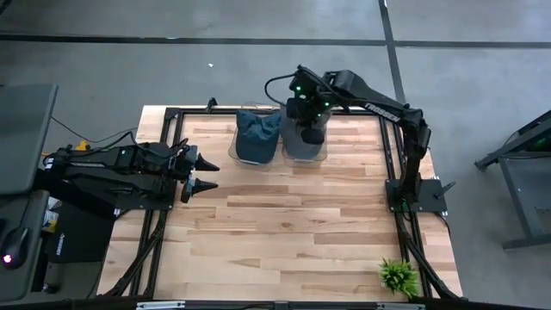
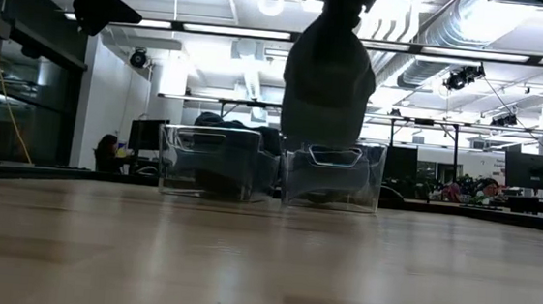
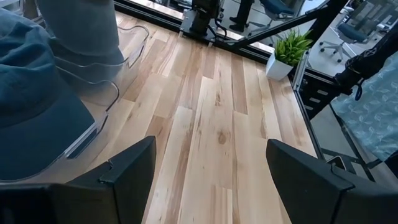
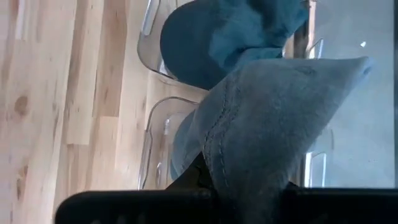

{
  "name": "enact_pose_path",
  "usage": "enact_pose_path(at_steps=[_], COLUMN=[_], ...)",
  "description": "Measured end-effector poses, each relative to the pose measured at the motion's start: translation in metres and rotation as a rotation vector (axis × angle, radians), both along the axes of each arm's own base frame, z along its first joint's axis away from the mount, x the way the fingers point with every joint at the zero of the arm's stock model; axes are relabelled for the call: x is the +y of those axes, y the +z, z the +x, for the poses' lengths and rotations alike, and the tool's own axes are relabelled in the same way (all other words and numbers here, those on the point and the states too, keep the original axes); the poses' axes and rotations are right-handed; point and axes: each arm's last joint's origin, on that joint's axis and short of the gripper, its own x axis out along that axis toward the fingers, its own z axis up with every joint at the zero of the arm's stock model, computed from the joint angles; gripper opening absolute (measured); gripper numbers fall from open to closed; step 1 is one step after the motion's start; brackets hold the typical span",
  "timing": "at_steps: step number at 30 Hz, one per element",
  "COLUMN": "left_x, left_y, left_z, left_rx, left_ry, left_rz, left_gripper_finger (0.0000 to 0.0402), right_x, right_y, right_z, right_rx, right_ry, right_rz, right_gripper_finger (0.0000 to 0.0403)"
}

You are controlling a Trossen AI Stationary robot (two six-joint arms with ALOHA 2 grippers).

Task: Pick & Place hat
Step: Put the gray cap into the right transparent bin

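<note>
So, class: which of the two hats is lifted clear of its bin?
The grey hat, pinched by the right gripper above the right-hand bin; the blue hat sits inside its bin.

Right pincer (image 1: 311, 129) clamped shut, raised, left pincer (image 1: 209, 176) spread, waiting

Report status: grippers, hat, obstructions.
Right gripper shut on grey hat, hanging over right clear bin. Left gripper open, idle at table's left. Blue hat in left bin. Nothing blocking.

right tool (image 1: 311, 133) over right bin (image 1: 305, 145), gripping grey hat (image 1: 301, 138)
</note>
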Motion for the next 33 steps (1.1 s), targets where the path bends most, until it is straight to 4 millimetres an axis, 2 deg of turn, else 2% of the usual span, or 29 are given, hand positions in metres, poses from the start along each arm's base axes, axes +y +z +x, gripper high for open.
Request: enact_pose_path(at_steps=[10, 16, 21, 28, 33], left_x=[0.000, 0.000, 0.000, 0.000, 0.000], left_y=[0.000, 0.000, -0.002, -0.002, -0.002], left_z=[0.000, 0.000, -0.001, -0.001, -0.001], left_rx=[0.000, 0.005, 0.024, 0.023, 0.023], left_ry=[0.003, 0.007, 0.009, 0.011, 0.011], left_rz=[-0.008, -0.018, -0.023, -0.027, -0.027], left_gripper_finger=[0.0286, 0.0286, 0.0286, 0.0286, 0.0286], right_x=[-0.009, -0.018, -0.026, -0.028, -0.032], right_y=[-0.035, -0.049, -0.060, -0.090, -0.102], right_z=[0.003, 0.001, 0.003, 0.004, 0.005], right_rx=[0.076, 0.095, 0.064, 0.086, 0.079], right_ry=[-0.005, -0.018, -0.030, -0.033, -0.046], right_rz=[0.039, 0.046, 0.059, 0.087, 0.071], right_gripper_finger=[0.0000, 0.0000, 0.0000, 0.0000, 0.0000])
